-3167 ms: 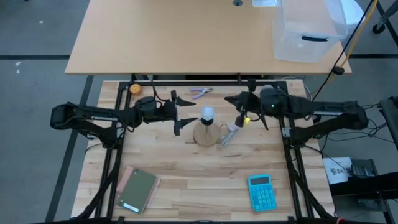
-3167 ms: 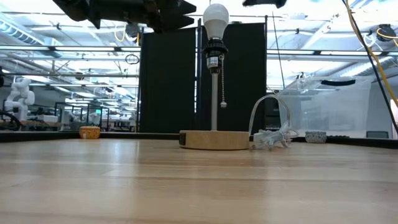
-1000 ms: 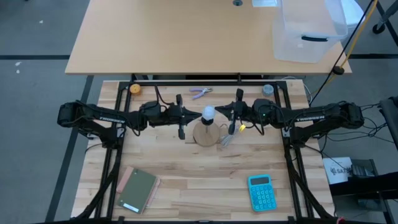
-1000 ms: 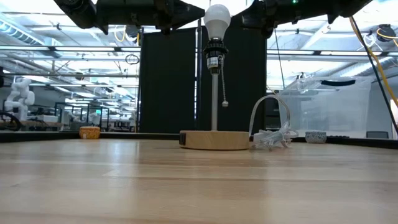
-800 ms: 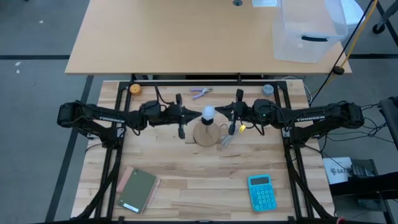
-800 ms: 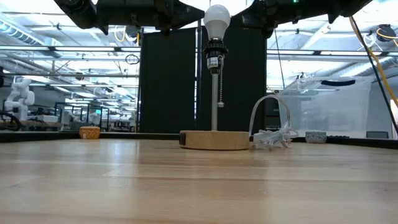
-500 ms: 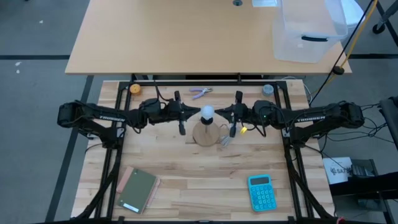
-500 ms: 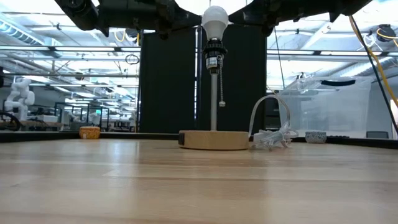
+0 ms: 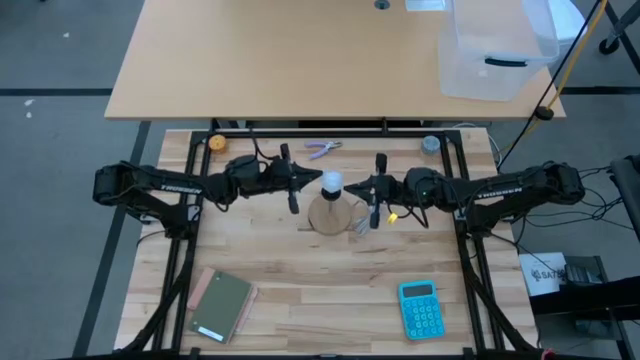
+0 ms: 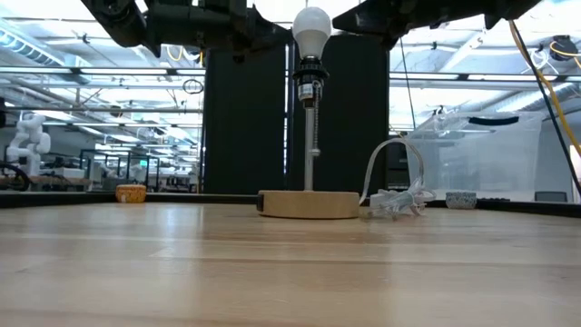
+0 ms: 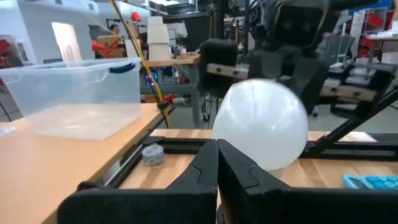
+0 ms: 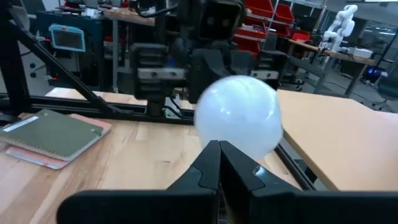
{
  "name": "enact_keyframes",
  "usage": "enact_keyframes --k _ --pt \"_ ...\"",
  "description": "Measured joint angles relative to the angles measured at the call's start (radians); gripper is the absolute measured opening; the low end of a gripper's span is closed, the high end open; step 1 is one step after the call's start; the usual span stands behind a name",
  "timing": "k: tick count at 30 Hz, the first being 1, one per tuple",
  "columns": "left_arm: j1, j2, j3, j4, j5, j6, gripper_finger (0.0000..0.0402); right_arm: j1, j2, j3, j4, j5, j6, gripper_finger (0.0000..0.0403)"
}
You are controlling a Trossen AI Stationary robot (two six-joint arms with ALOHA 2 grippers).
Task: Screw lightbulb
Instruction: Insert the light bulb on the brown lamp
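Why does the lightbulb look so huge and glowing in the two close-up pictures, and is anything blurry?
In both wrist views the lightbulb sits right before the lens, so it looms, bright and soft-edged; in the low view the lightbulb looks small and sharp, with bright ceiling lights behind.

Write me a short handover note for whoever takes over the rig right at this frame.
Left gripper: shut, tip against the lightbulb from its side, holding nothing.
Right gripper: shut, tip against the bulb from the opposite side.
Lightbulb: upright atop the lamp socket, above the round wooden base at mid-table.
Done: bulb sits in the socket.
Left: whether it is fully screwed in cannot be told; check, then back both arms away.
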Motion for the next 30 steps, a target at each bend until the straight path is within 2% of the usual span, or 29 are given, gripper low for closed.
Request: enact_keyframes --k 6,12,17,19,30 --pt "0.003 -0.009 0.000 -0.015 0.000 0.034 0.0000 0.028 0.000 0.000 -0.018 0.014 -0.011 0.0000" --pt "0.003 -0.051 0.000 -0.048 0.000 0.043 0.0000 0.061 0.000 0.000 -0.020 0.073 -0.049 0.0000" --pt "-0.009 -0.096 0.001 -0.087 0.028 0.058 0.0000 0.067 0.000 0.000 0.012 0.234 -0.064 0.0000" --pt "-0.024 -0.102 0.001 -0.087 0.033 0.062 0.0000 0.056 -0.001 0.000 0.033 0.266 -0.065 0.0000" --pt "-0.067 -0.022 0.001 -0.015 0.066 0.057 0.0000 0.012 -0.002 0.000 0.084 0.261 -0.077 0.0000"
